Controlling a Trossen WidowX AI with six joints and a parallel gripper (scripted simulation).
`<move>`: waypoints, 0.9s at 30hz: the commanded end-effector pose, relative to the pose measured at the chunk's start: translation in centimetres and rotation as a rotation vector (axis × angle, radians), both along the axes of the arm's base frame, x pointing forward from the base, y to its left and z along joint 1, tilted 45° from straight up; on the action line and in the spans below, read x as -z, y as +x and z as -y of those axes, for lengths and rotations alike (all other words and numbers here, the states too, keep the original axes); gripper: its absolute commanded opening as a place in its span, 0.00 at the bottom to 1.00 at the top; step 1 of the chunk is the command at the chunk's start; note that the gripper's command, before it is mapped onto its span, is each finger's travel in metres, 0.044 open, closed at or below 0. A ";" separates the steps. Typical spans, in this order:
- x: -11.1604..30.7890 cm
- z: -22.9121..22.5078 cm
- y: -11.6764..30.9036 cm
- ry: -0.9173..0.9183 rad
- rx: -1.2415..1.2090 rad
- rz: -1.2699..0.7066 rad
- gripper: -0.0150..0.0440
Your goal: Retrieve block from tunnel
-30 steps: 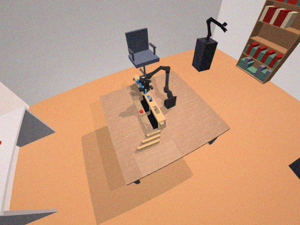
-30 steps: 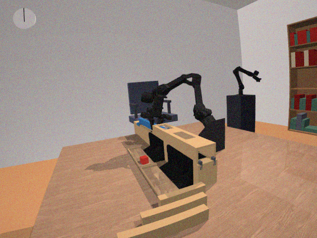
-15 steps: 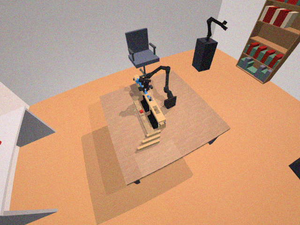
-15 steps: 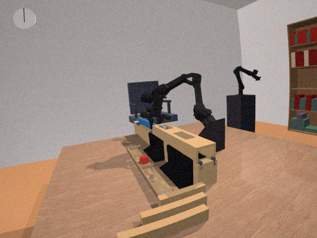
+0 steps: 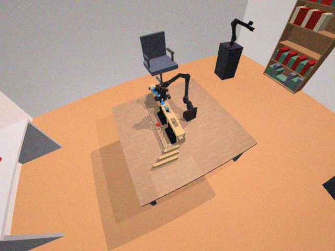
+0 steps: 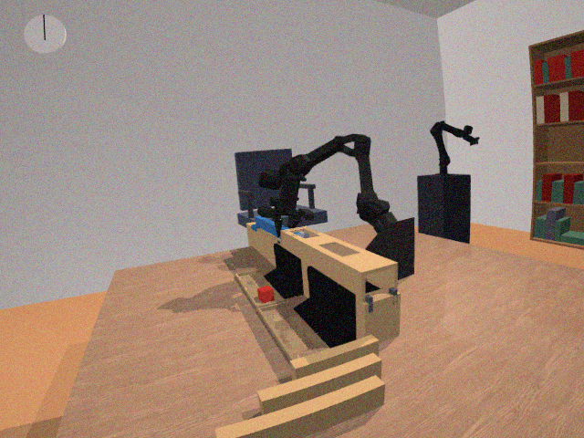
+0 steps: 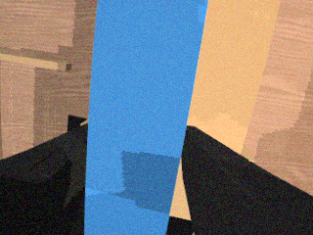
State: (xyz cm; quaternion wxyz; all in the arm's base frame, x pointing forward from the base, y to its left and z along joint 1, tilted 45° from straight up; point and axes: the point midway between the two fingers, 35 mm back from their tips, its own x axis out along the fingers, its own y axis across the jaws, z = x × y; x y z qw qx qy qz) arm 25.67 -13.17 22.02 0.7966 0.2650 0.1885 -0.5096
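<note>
"So, what has the hand got?"

"The blue handle, clamped with a finger on each flank, just beyond the tunnel's far end, the one away from the loose rods."

"How should it pull?"

"Straight along the tunnel's length, I'd say, away from the rods. Slow and level, with the grip firm. A twist or a lift could jam the cage or let the handle slip."

"And the cage?"

"Something blue and pale shows through the roof window nearest the hand; I take that for the cage. So the slide seems partly done, though it needs to clear the tunnel's roof."

"Where's the block, then?"

"Inside the cage, presumably, under the tunnel's roof. I can't make it out well enough to say which way it faces. The red cube is a separate thing, sitting in the low tray beside the tunnel."

"Which way does the handle point?"

"Out of the tunnel's far end, lying flat, its long axis in line with the tunnel's own. Once the cage is out, the hand should let go, rise, and take the block from above."
</note>
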 end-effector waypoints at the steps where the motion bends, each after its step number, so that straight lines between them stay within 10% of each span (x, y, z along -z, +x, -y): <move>1: -1.0 0.8 0.0 -0.027 0.028 0.024 0.25; 11: -1.0 0.8 0.0 -0.027 0.028 0.024 0.25; 27: -2.1 -2.3 -0.6 -0.018 0.025 0.016 0.97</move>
